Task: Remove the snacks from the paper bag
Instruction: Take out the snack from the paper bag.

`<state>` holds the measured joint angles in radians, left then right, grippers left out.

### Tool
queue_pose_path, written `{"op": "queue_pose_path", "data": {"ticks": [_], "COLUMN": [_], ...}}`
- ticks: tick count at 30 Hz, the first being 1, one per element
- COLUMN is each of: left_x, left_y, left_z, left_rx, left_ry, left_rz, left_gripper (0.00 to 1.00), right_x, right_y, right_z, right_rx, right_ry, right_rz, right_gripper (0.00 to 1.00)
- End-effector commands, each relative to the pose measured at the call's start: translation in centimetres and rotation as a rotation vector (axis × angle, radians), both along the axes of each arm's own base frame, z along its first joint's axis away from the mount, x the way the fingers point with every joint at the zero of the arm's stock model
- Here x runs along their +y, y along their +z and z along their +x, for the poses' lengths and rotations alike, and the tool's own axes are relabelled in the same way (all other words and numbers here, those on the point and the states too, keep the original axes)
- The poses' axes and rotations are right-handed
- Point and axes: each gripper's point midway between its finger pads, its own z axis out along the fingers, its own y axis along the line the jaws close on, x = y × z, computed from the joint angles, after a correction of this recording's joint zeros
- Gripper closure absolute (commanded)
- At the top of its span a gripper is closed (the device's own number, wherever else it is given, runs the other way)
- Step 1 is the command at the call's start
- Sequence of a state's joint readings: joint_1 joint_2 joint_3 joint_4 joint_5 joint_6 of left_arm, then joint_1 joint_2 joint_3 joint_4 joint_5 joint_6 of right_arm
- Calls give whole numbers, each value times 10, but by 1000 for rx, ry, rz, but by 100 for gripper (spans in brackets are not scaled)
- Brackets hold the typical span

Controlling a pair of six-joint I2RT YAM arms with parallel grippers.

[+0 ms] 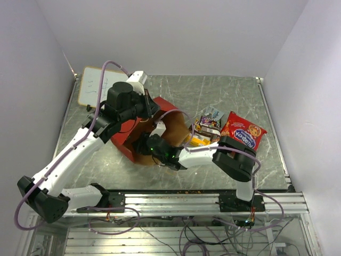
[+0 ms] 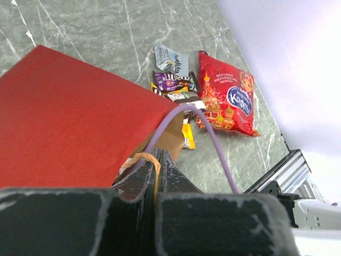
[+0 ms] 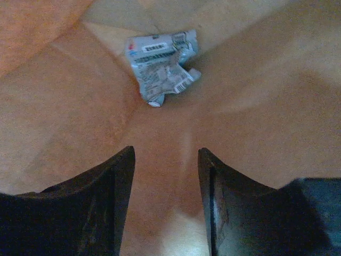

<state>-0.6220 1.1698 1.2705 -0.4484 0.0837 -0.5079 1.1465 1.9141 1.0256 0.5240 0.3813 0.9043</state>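
Snacks (image 1: 205,130) lie on the desk (image 1: 213,90) at 3 o'clock of the paper bag (image 1: 123,145), yet one grey-white wrapper (image 3: 160,66) sits deep inside — at 12 o'clock of the right gripper (image 3: 166,154), whose jaws stand apart, empty. The left gripper (image 2: 158,157) is clenched on a tan handle (image 2: 145,158). Closing could pinch kraft lining (image 3: 256,106) with the thin wrapper, or nudge it deeper — a slipped handle would let the mouth sag.
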Motion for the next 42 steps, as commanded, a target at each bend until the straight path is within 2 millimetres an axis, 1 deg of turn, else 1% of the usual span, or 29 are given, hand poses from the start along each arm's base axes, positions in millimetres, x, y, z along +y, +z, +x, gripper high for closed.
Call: {"op": "queue_pose_path", "data": {"ticks": [1, 6, 9, 10, 11, 14, 17, 18, 21, 24, 26, 30, 33, 35, 37, 40, 42], "left_x": [-14, -21, -25, -26, -27, -30, -27, -27, -29, -33, -35, -38, -40, -41, -43, -43, -39], "left_y": [30, 24, 20, 19, 19, 18, 14, 12, 14, 16, 17, 18, 15, 12, 11, 11, 11], "left_z": [8, 2, -5, -7, -10, -22, -29, -31, -32, -32, -32, -34, -35, -35, -35, -36, -36], "left_rx": [-41, -13, 7, 12, 11, 8, 12, 16, 15, 27, 31, 42, 53, 68, 78, 80, 75], "left_ry": [-15, -44, -73, -83, -98, -156, -167, -165, -173, -186, -196, -209, -217, -216, -220, -215, -207], "left_rz": [-89, -128, -165, -172, -181, -190, -191, -199, -233, -236, -245, -269, -266, -265, -282, -288, -268], "left_gripper": [93, 93, 93, 93, 93, 93, 93, 93, 93, 93, 93, 93, 93, 93, 93, 93, 93], "right_x": [5, 13, 21, 24, 25, 36, 45, 48, 57, 66, 69, 80, 97, 110, 118, 126, 129], "right_y": [-17, -26, -17, -29, -33, -37, -45, -45, -41, -43, -46, -42, -39, -39, -41, -48, -47], "right_z": [5, 11, 13, 12, 14, 17, 16, 15, 16, 22, 29, 37, 43, 45, 46, 51, 50], "right_rx": [159, 221, 231, 247, 254, 244, 247, 241, 202, 121, 85, -1, -27, -40, -47, -26, -23], "right_ry": [-111, -124, -108, -100, -88, -3, 64, 75, 100, 129, 116, 111, 135, 157, 154, 139, 146], "right_rz": [70, 44, 71, 60, 64, 60, 27, 33, 65, 38, 20, 49, 61, 61, 69, 70, 90], "right_gripper": [49, 49, 49, 48, 48, 47, 45, 44, 33, 28, 23, 22, 28, 34, 40, 52, 61]}}
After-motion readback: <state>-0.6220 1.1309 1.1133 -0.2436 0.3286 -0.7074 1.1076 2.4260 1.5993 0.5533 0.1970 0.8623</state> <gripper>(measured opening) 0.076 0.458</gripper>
